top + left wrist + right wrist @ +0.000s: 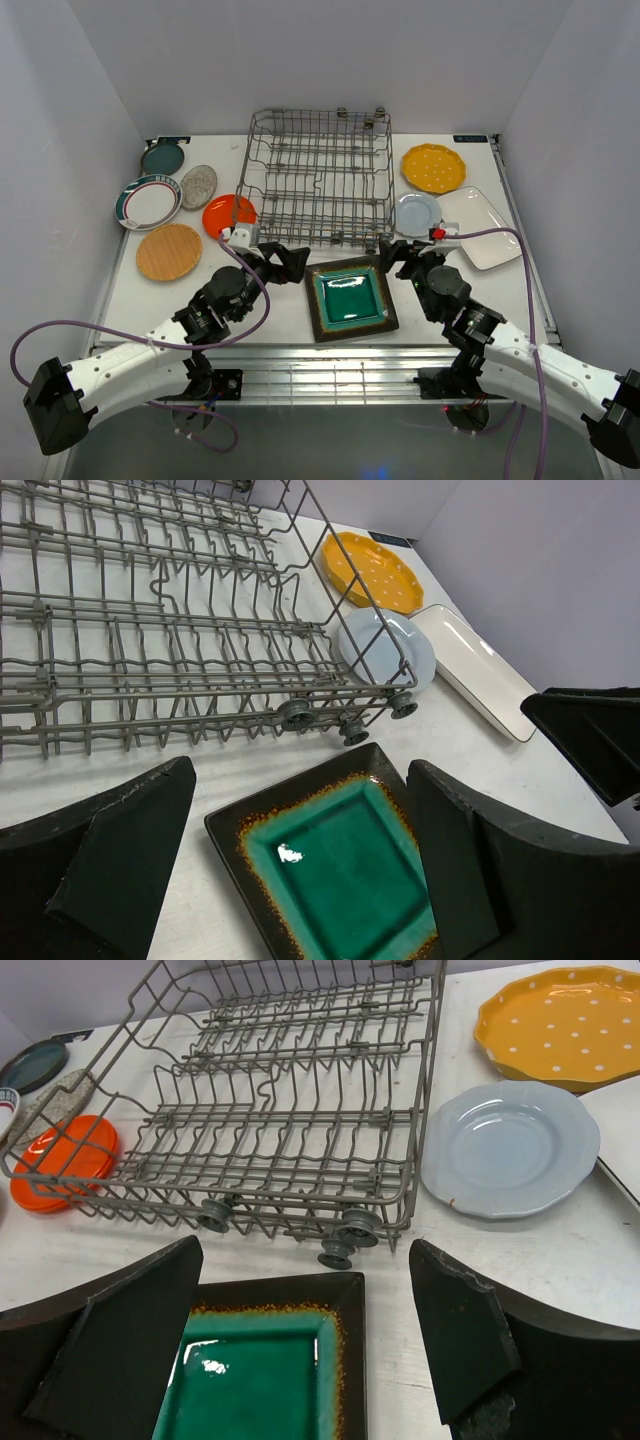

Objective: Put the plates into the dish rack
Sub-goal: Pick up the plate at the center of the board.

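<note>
The plates lie flat on the table (262,312) around the dish rack (316,178), which stands empty at the back middle. The green-centred square plate (350,297) sits just before its near edge, apart from it, with the orange plate (228,214) at the rack's left near corner and the pale blue plate (417,212) just beside its right side. Both arms reach low and forward, the left gripper (295,265) and the right gripper (398,258) flanking the square plate's far corners, jaws spread wide, holding nothing.
</note>
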`<state>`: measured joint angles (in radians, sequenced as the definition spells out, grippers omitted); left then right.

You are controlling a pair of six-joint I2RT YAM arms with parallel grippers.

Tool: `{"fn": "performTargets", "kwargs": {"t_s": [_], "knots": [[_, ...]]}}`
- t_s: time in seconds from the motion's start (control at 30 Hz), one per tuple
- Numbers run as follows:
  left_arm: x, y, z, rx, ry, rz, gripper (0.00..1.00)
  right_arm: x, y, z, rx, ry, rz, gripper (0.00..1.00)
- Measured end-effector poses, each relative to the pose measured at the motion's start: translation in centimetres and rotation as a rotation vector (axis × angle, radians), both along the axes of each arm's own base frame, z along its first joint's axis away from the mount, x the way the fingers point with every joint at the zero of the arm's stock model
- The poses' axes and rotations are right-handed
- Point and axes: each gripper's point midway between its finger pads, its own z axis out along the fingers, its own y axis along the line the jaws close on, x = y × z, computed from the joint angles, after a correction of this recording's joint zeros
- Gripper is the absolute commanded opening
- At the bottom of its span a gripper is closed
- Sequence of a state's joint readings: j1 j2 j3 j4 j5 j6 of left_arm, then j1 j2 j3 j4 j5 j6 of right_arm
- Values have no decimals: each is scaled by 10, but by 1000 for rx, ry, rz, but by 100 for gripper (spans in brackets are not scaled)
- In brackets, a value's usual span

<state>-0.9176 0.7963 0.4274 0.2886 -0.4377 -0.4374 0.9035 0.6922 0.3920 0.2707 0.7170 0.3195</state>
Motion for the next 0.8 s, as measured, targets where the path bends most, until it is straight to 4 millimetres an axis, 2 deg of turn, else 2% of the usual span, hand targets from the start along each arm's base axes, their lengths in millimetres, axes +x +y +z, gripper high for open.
{"fn": "performTargets", "kwargs": {"t_s": [0.1, 0.33, 0.53, 0.67, 0.8], "knots": [[0, 0, 0, 0, 0, 0, 98, 0, -2, -1, 5, 8, -8, 90], [0, 0, 0, 1, 0, -1, 98, -1, -13, 16, 74, -30, -37, 90], [0, -1, 0, 0, 0, -4, 98, 8, -24, 17, 115, -22, -55, 90], [-1, -1, 2, -5, -3, -9, 98, 26, -48, 8, 162, 12, -85, 91], [-2, -1, 3, -9, -6, -13, 98, 50, -82, -14, 235, 98, -120, 96]]}}
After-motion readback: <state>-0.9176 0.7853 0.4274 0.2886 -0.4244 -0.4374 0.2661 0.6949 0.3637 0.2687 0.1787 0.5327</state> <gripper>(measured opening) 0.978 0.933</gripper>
